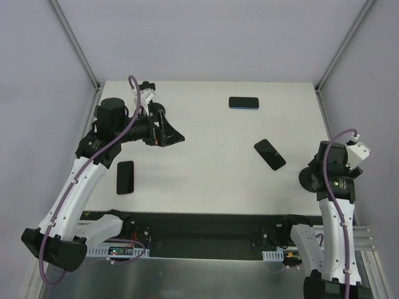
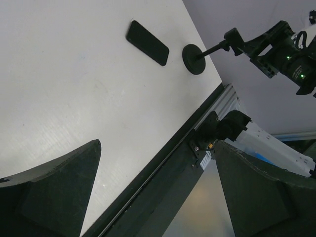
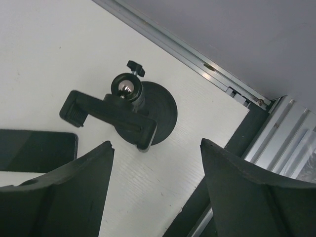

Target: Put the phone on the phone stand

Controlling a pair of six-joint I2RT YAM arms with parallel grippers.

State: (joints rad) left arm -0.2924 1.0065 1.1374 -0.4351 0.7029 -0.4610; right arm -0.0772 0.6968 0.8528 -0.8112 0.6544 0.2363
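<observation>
Three black phones lie flat on the white table: one at the far middle [image 1: 243, 103], one at the right middle [image 1: 270, 154] and one at the near left [image 1: 125, 177]. The black phone stand [image 1: 305, 182], with a round base and a clamp on a ball joint, stands at the right edge. My right gripper [image 1: 318, 171] hangs open just above it; the right wrist view shows the stand [image 3: 133, 111] ahead of the open, empty gripper [image 3: 156, 144] and a phone [image 3: 34, 150] to the left. My left gripper [image 1: 174, 134] is open and empty above the table's left part.
The left wrist view looks across the table to the right-middle phone [image 2: 147, 35], the stand's base [image 2: 194, 59] and the right arm [image 2: 286, 49], past the open gripper [image 2: 157, 143]. The table's near edge borders a black rail [image 1: 199, 227]. Grey walls enclose the table.
</observation>
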